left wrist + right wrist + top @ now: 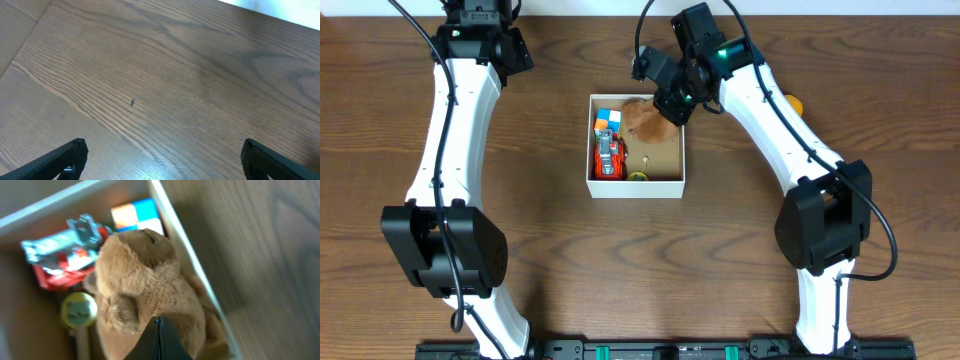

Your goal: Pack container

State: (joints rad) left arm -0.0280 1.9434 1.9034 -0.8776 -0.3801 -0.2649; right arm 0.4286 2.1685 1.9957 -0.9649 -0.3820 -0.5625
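Evidently fuzzy tan plush toy (145, 290) was pinched by closed right jaws at square white cardboard container (636, 188) corner for packing; left jaws held open.

The left arm (450, 130) stretches straight away from its base, well to the left of the container (638, 188), with its wrist far beyond the container's far-left corner. The left gripper (162, 152) points down at a slant, jaws spread wide, one dark finger (65, 157) at each lower corner of the wrist view and nothing between them.

The right arm (770, 120) rises from its base to the right of the container, bends at the elbow and reaches in over the container's far-right corner. The right gripper (159, 330) is closed, fingers pressed together into one dark wedge, its tip against the soft toy (145, 280) inside the container; whether any fur is pinched cannot be told.
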